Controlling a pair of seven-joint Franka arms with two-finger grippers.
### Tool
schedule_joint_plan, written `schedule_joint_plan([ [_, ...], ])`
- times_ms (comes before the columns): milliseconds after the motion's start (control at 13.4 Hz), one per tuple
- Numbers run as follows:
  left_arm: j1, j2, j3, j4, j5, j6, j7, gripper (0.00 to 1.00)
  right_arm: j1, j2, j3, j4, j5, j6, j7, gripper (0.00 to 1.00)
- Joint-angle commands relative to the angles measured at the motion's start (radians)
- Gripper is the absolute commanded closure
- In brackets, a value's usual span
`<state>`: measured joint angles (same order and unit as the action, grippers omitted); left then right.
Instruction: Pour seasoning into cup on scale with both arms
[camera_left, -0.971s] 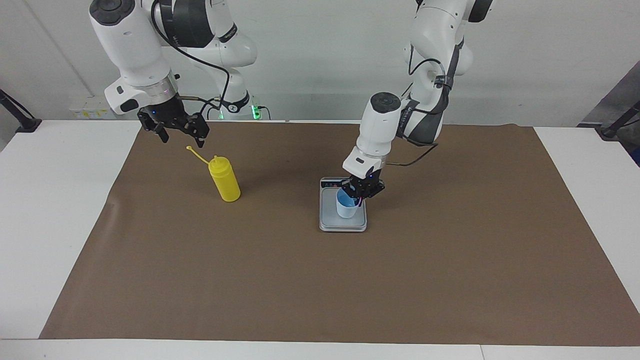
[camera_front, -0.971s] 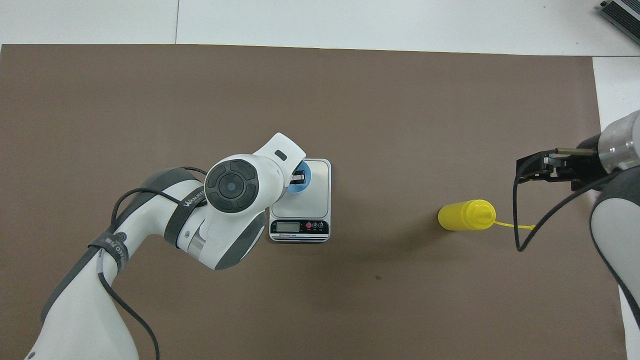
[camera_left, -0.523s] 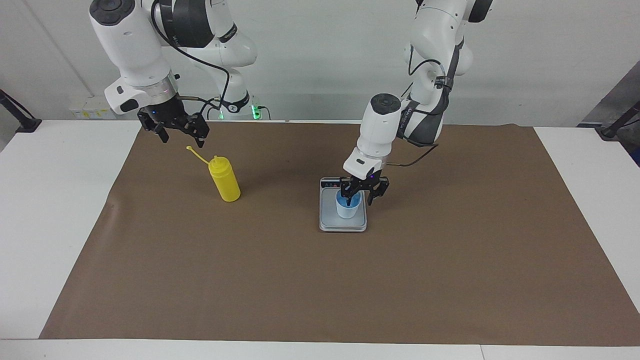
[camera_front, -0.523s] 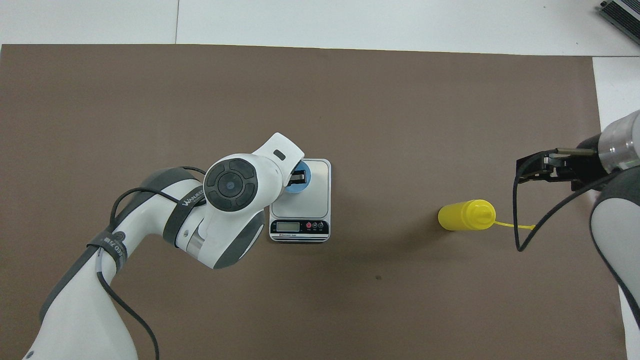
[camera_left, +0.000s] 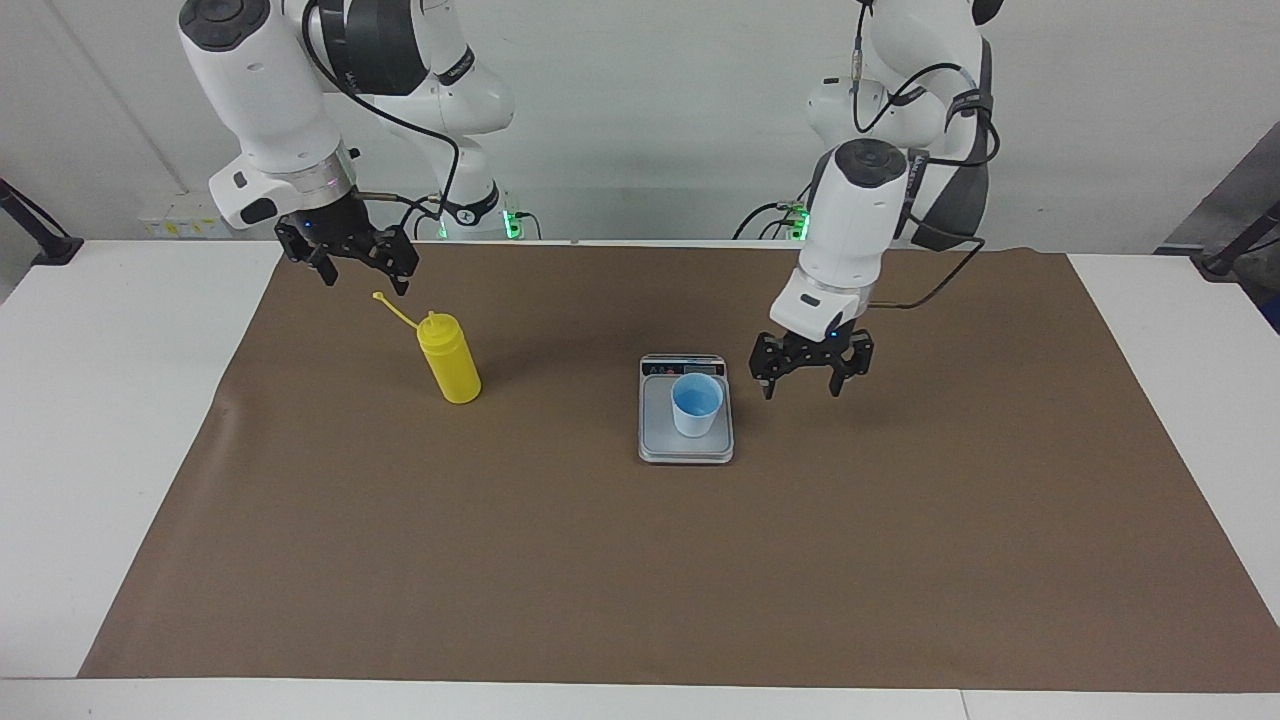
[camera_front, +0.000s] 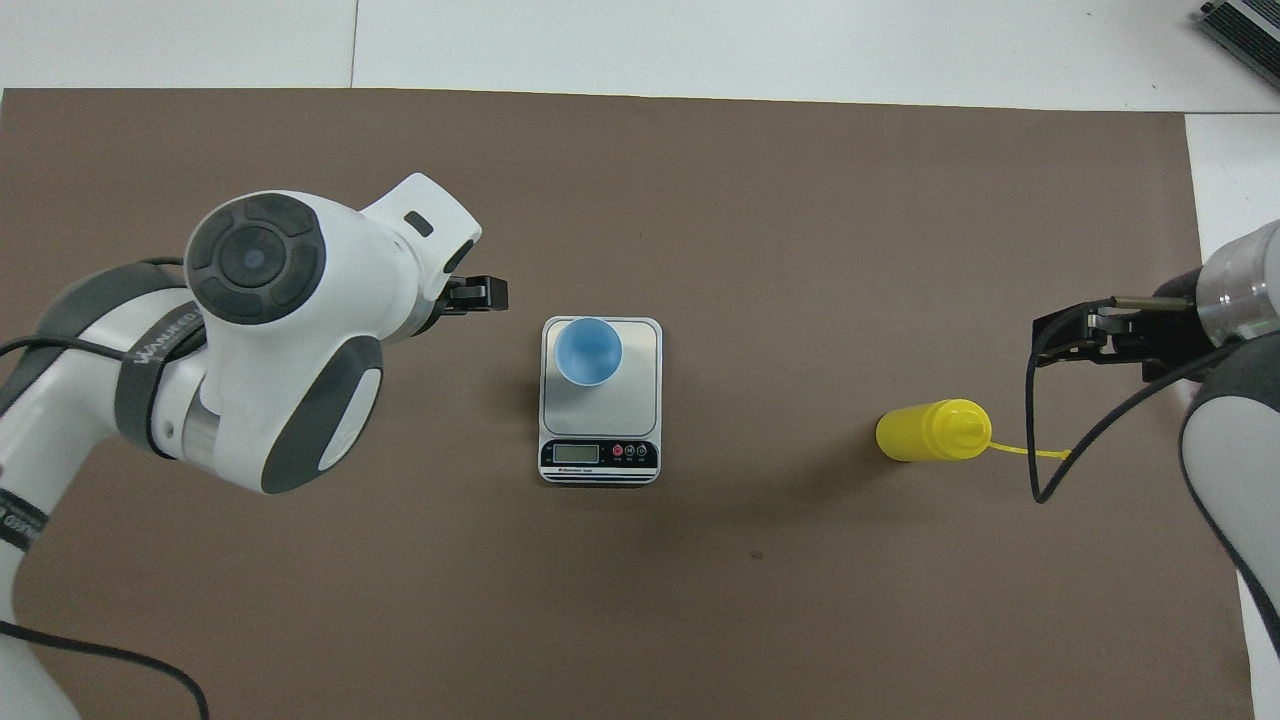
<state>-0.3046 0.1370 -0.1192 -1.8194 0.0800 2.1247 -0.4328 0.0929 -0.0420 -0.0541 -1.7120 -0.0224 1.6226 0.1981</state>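
Note:
The light blue cup (camera_left: 697, 405) stands upright on the silver-grey scale (camera_left: 660, 445), free of any gripper; it also shows in the overhead view (camera_front: 588, 350) on the scale (camera_front: 635, 395). My left gripper (camera_left: 802, 390) is open and empty, over the brown mat beside the scale toward the left arm's end; it shows in the overhead view (camera_front: 482, 294). The yellow seasoning bottle (camera_left: 449, 358) stands upright toward the right arm's end, its cap strap sticking out, also in the overhead view (camera_front: 930, 430). My right gripper (camera_left: 365, 283) is open and empty, over the mat near the strap (camera_front: 1062, 338).
A brown mat (camera_left: 640, 560) covers most of the white table (camera_left: 100, 420). The scale's display strip (camera_front: 600, 455) faces the robots. Black cables hang from both wrists.
My left gripper has let go of the cup, risen and moved off the scale toward the left arm's end. The cup stays on the scale. The right arm has not moved.

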Motion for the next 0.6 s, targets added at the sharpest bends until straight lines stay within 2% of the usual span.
schedule_joint_plan([
  [0,0.064,-0.060,-0.011,-0.009,0.003,-0.067,0.087,0.00,-0.012,-0.001,0.003,0.009,0.006,-0.015,-0.025,0.00],
  [149,0.105,-0.111,-0.004,-0.009,0.001,-0.135,0.191,0.00,-0.012,-0.001,0.003,0.009,0.006,-0.015,-0.025,0.00],
  [299,0.174,-0.161,-0.002,-0.009,-0.050,-0.190,0.296,0.00,-0.012,-0.001,0.003,0.009,0.006,-0.015,-0.025,0.00],
  [523,0.243,-0.194,0.000,0.024,-0.080,-0.293,0.409,0.00,-0.036,-0.001,-0.004,0.009,0.006,-0.018,-0.026,0.00],
])
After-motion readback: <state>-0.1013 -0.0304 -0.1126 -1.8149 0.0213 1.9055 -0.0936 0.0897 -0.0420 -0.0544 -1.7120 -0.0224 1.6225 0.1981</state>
